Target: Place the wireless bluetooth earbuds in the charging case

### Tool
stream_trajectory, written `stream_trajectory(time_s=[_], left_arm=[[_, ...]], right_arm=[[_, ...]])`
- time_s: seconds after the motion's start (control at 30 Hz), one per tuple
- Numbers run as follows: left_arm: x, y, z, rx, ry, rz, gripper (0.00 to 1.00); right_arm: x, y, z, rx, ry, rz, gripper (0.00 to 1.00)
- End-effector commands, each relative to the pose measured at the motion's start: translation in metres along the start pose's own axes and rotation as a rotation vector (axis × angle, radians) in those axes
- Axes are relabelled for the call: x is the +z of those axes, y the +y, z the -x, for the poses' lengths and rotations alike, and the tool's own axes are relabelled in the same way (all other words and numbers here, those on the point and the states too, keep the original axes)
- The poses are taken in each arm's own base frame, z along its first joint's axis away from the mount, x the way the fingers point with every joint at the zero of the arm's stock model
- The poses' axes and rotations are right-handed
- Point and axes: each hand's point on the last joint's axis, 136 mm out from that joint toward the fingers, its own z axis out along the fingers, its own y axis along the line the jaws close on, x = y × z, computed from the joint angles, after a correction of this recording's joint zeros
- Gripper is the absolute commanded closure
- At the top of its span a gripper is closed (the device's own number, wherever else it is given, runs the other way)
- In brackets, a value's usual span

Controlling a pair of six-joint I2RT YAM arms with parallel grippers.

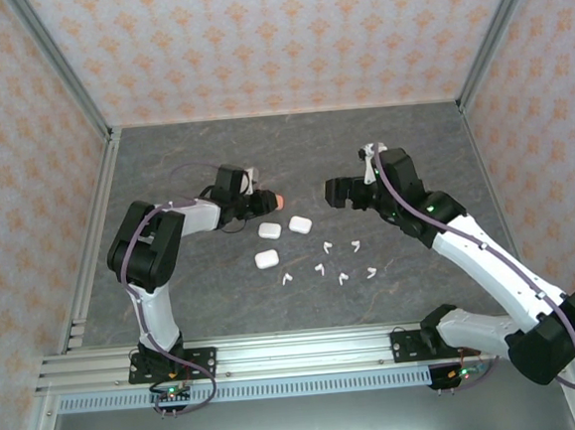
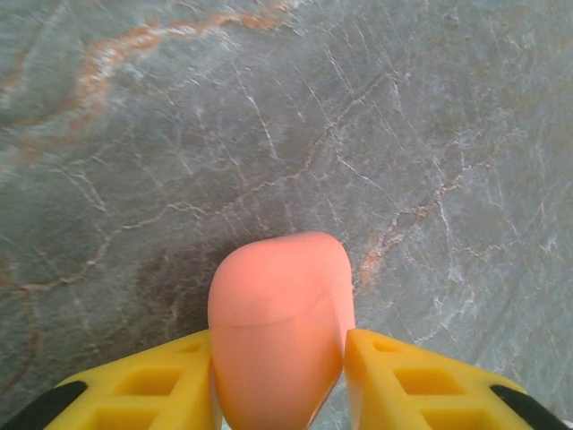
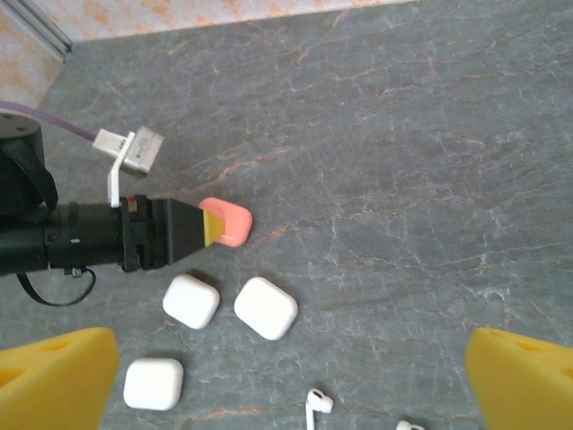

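While my left pincer (image 2: 279,340) is squeezing the pink case (image 2: 282,296), my right pincer (image 3: 291,345) is gaping wide, holding nothing; earbuds (image 1: 321,268) are lying on the surface (image 1: 293,155), 4 o'clock of the white cases (image 1: 299,225).

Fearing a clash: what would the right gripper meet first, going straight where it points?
Probably the salmon-pink rounded plastic case in the jaws of the left gripper, or the grey table first; depth unclear.

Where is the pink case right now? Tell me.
In the right wrist view, the pink case is left of centre, between the tips of the left pincer, just beyond the white cases.
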Motion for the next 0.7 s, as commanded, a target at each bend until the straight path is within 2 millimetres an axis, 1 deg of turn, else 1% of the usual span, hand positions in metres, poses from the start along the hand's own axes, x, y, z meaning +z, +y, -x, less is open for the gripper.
stream_trajectory(time_s=[0.0, 0.1, 0.17, 0.3, 0.4, 0.47, 0.57, 0.67], left_arm=[[-0.015, 0.012, 0.008, 0.015, -0.029, 0.067, 0.58], [-0.031, 0.012, 0.014, 0.041, -0.056, 0.099, 0.55], [-0.043, 0.01, 0.018, 0.069, -0.072, 0.11, 0.53], [-0.07, 0.007, 0.025, 0.105, -0.125, 0.132, 0.51], [-0.096, 0.002, 0.033, 0.104, -0.196, 0.121, 0.5], [-0.114, 0.001, 0.036, 0.103, -0.249, 0.129, 0.5], [-0.145, 0.002, 0.041, 0.109, -0.347, 0.172, 0.49], [-0.173, 0.003, 0.041, 0.117, -0.427, 0.216, 0.46]], right_arm=[[-0.001, -0.014, -0.01, -0.077, 0.083, -0.079, 0.0], [0.007, -0.024, -0.024, -0.146, 0.184, -0.147, 0.0], [0.015, -0.026, -0.034, -0.202, 0.251, -0.175, 0.0], [0.036, -0.011, -0.049, -0.298, 0.355, -0.145, 0.0], [0.059, 0.004, -0.064, -0.377, 0.441, -0.096, 0.01], [0.075, 0.01, -0.075, -0.431, 0.503, -0.076, 0.07], [0.098, 0.017, -0.091, -0.492, 0.588, -0.039, 0.13], [0.119, 0.025, -0.106, -0.552, 0.651, 0.0, 0.15]])
